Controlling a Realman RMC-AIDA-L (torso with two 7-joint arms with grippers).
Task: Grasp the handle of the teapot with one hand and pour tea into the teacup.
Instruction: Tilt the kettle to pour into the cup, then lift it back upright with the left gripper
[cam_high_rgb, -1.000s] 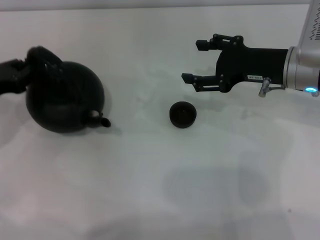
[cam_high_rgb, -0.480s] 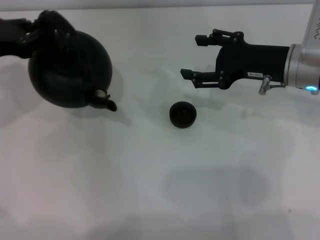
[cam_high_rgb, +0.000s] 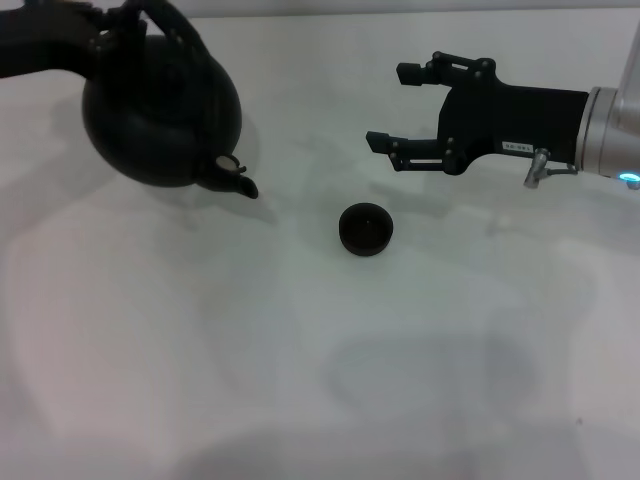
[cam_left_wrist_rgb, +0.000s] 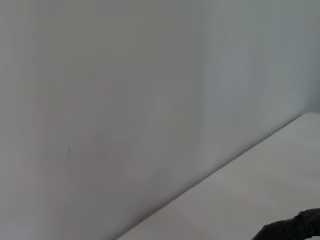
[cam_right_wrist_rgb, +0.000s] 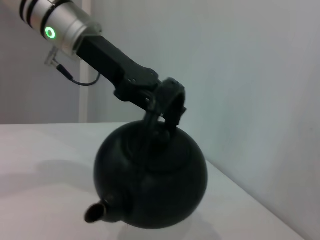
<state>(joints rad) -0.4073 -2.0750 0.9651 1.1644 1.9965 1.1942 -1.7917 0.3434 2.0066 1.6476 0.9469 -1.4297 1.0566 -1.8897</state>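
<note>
The round matte black teapot (cam_high_rgb: 160, 110) hangs in the air at the far left, its short spout (cam_high_rgb: 238, 182) pointing toward the teacup. My left gripper (cam_high_rgb: 110, 35) is shut on the arched black handle (cam_high_rgb: 160, 20) at the pot's crown; the right wrist view shows the same grip on the handle (cam_right_wrist_rgb: 167, 102) above the teapot (cam_right_wrist_rgb: 152, 180). The tiny dark teacup (cam_high_rgb: 365, 228) stands on the white table, to the right of the spout. My right gripper (cam_high_rgb: 392, 108) is open and empty, hovering behind and right of the cup.
The white table (cam_high_rgb: 320, 380) spreads under everything. A pale wall (cam_left_wrist_rgb: 125, 100) rises behind the table's far edge.
My left gripper has lifted the teapot off the table and carried it up and to the right, toward the teacup. The right arm has hardly moved.
</note>
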